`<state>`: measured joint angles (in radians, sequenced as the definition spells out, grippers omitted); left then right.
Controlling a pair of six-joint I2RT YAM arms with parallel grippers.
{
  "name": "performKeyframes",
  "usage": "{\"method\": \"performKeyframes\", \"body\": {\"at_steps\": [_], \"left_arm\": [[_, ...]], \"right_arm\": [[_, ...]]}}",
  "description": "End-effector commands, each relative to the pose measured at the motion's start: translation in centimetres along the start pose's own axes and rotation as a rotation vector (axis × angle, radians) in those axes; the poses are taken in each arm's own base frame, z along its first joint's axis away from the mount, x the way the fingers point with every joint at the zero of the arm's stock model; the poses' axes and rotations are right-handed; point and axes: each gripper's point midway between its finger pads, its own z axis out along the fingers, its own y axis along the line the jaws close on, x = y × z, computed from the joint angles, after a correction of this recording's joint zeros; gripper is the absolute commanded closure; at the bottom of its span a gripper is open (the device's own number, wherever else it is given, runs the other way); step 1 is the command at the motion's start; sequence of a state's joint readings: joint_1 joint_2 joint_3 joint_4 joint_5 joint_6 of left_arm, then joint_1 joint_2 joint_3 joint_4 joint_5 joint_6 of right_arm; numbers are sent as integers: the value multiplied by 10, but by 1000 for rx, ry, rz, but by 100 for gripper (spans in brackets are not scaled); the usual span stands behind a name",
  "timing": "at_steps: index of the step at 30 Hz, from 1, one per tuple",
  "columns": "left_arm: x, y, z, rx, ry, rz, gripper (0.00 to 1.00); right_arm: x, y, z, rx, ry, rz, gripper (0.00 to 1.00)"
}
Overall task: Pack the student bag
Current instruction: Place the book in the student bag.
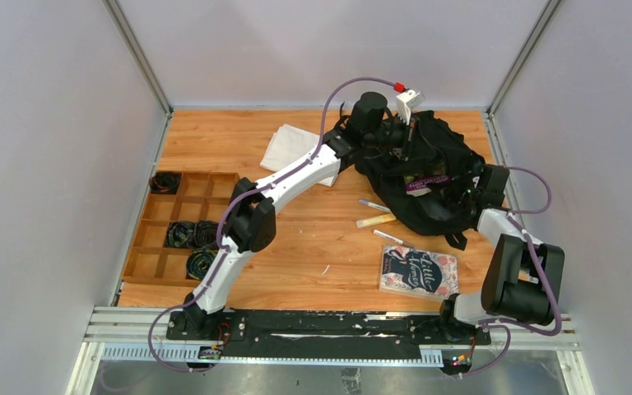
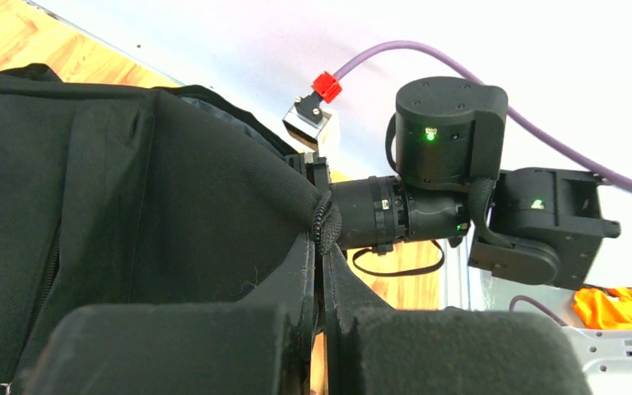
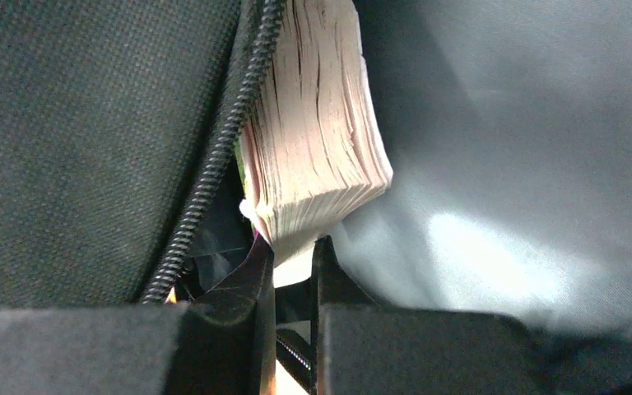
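Right wrist: right gripper [image 3: 292,265] pinching a book [image 3: 321,140], partway inside the student bag [image 1: 451,148], far right of the table [image 1: 313,234] | left gripper [image 2: 319,306] clamped on its rim, holding it open | next, probably: push deeper, release.

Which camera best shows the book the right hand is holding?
Right wrist: the book is in plain view, its pages pinched in the right hand inside the bag. Top external shows only a purple edge; left wrist shows none of it.

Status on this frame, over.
Left gripper shut on student bag rim. Right gripper shut on book, inside bag. Second book, pens on table; nothing seen blocking.
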<state>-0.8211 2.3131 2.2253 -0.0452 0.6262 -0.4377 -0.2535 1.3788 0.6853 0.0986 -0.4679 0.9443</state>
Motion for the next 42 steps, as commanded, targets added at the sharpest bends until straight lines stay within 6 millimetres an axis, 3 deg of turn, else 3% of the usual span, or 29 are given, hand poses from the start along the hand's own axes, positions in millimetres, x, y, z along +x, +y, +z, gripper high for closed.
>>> {"method": "performKeyframes", "body": {"at_steps": [1, 5, 9, 10, 12, 13, 14, 17, 23, 28, 34, 38, 42], "left_arm": [[-24, -23, -1, 73, -53, 59, 100], [-23, -26, 0, 88, -51, 59, 100], [-21, -29, 0, 107, -42, 57, 100], [-21, -29, 1, 109, -41, 58, 100], [-21, -29, 1, 106, -42, 57, 100], [-21, -29, 1, 103, -43, 56, 100], [-21, -28, 1, 100, -43, 57, 100], [-20, -24, 3, 87, -47, 58, 100], [-20, -17, 8, 68, -55, 57, 100], [-21, -6, 10, 26, -59, 87, 100], [-37, -6, 16, 34, -107, 120, 100], [-54, -6, 19, 29, -176, 126, 100], [-69, -9, 20, 27, -229, 145, 100]], "right_arm": [[-16, 34, -2, -251, -43, -7, 100], [-18, 61, -2, -441, -18, -42, 100], [-34, 70, 16, -483, -26, -38, 98], [-38, 66, 25, -468, -24, -29, 80], [-42, 57, 37, -399, -5, -2, 25], [-43, 54, 37, -376, 0, -1, 9], [-42, 49, 37, -338, 4, -1, 6], [-34, 25, 29, -156, 31, -43, 3], [-25, -1, -12, 61, 36, -108, 0], [-9, -2, -53, 102, 40, -183, 0], [13, 7, -126, 108, -13, -363, 1], [39, 25, -158, -26, -63, -435, 3], [71, 16, -169, -90, -21, -454, 22]]}}
